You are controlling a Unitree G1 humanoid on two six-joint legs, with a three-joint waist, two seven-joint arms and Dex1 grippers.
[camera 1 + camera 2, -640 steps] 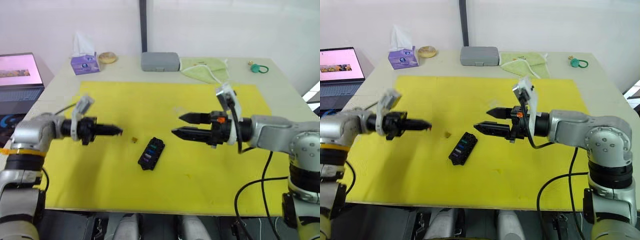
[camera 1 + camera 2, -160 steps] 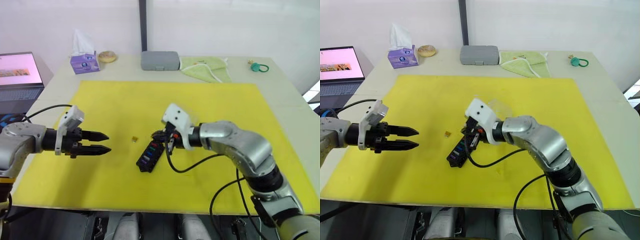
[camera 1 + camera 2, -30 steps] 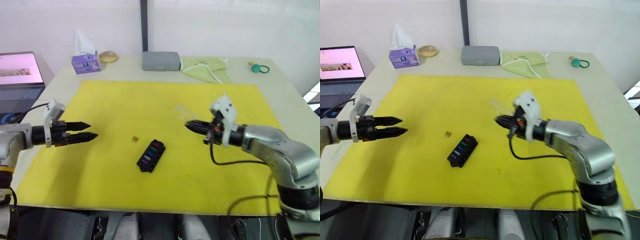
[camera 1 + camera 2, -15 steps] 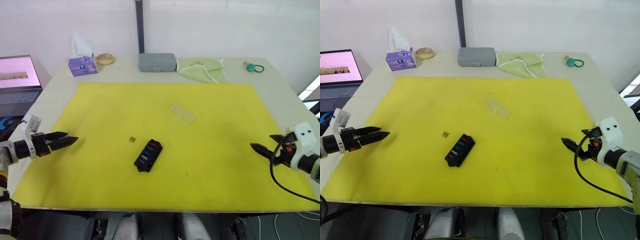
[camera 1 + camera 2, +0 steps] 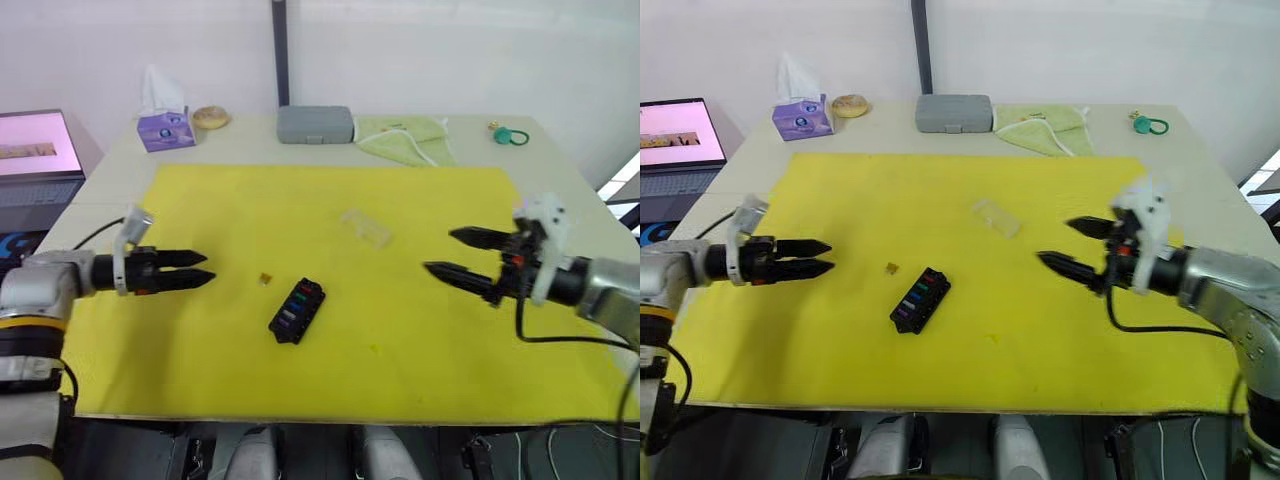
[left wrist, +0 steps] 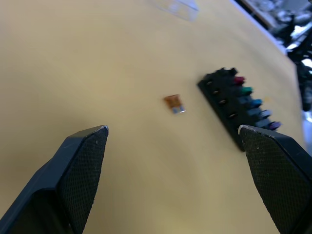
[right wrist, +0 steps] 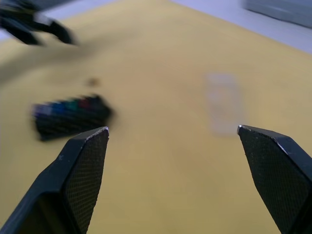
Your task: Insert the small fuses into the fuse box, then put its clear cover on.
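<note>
Left gripper (image 5: pixel 204 272) was open and empty, pointed at the orange fuse (image 5: pixel 266 279) loose on the yellow mat (image 5: pixel 250 200). Fuse looked tiny, light, rigid, likely slippery: pinch its flat sides. Fuse box (image 5: pixel 297 311) sat mid-mat, five fuses seated. Clear cover (image 5: pixel 365 227) lay beyond it, thin; grip by long edges. Right gripper (image 5: pixel 452 253) was spread wide, empty.

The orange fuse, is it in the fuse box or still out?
Out. The orange fuse lies loose on the yellow mat, apart from the fuse box.

Loose fuse (image 5: pixel 266 279) left of fuse box (image 5: pixel 297 311) — cover (image 5: pixel 364 227) apparently behind
</note>
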